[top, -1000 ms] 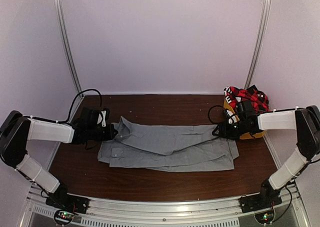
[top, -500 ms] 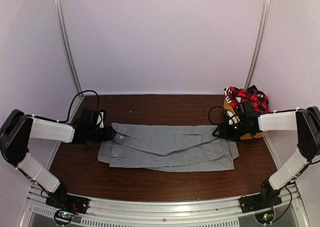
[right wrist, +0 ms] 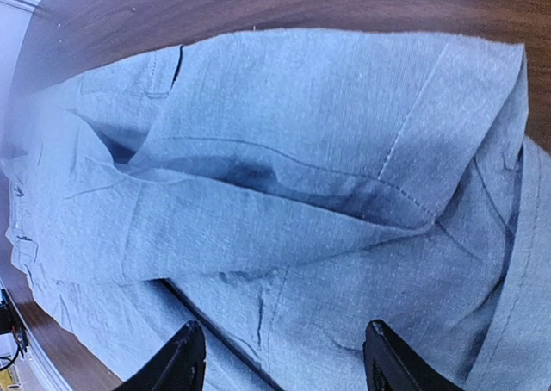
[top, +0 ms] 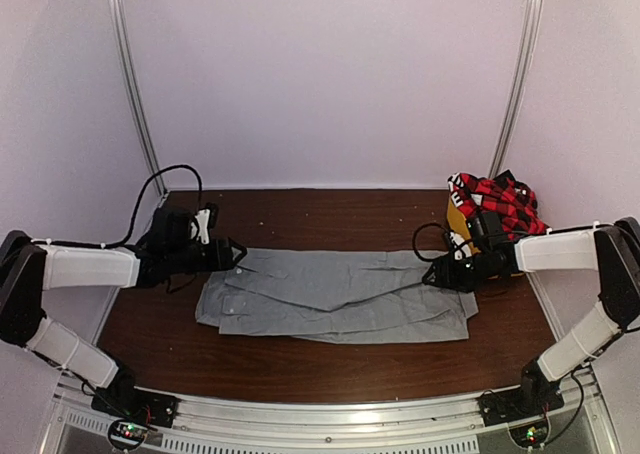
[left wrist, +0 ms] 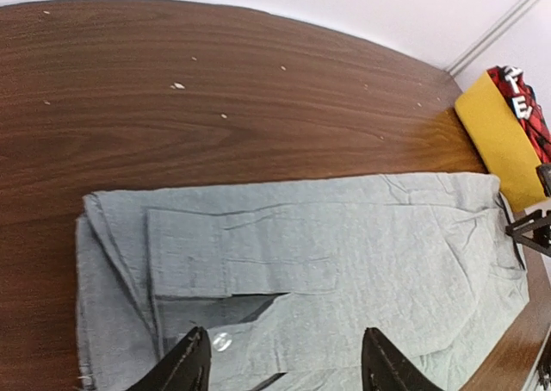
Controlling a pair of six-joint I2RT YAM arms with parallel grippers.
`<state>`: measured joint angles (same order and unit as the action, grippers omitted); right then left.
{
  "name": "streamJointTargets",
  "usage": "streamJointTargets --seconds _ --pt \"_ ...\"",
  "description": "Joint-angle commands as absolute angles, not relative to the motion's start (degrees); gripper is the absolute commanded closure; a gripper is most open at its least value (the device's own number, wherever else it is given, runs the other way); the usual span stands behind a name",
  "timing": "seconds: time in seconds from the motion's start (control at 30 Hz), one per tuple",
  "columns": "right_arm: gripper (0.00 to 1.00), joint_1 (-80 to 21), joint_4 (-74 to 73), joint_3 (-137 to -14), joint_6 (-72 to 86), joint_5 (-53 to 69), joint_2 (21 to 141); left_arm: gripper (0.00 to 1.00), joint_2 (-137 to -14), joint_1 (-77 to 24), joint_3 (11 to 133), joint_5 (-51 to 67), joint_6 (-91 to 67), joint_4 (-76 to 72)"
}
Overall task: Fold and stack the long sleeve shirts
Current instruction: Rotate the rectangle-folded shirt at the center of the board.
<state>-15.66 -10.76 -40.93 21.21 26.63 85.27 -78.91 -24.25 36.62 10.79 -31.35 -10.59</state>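
The left jaws stand apart with nothing between them, poised just above the collar end of the grey shirt. The right jaws are likewise parted and empty, low over the hem end, with cloth filling the view beneath them. The shirt lies flat across the middle of the tabletop, narrowed into a long band, collar to the left and hem to the right. A pocket and a button show near the left end. With one pair of jaws at each end, the lengthwise fold looks done, and the ends seem placed for bringing one over the other. The left arm reaches in low from the left side, forearm nearly level, wrist pointing right along the shirt. The right arm mirrors it, pointing left. Behind the right wrist a plaid shirt is heaped on a yellow tub at the right edge, not yet folded, so the task looks less than half done
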Motion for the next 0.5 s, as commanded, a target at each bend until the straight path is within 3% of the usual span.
streamJointTargets --seconds 0.0,0.23,0.47 --pt "0.36 -16.5 -10.4 -39.0 22.4 23.8 83.6 0.39 -84.0 -26.6 37.5 19.5 -29.9 -16.8" --pt "0.36 -16.8 -10.2 -38.9 22.2 22.3 86.8 0.42 -93.7 -27.5 40.7 21.4 -28.7 -16.3" --pt "0.36 -16.7 -10.2 -46.0 20.8 21.0 94.8 0.44 -95.8 -27.5 36.8 19.4 -28.7 -16.8"
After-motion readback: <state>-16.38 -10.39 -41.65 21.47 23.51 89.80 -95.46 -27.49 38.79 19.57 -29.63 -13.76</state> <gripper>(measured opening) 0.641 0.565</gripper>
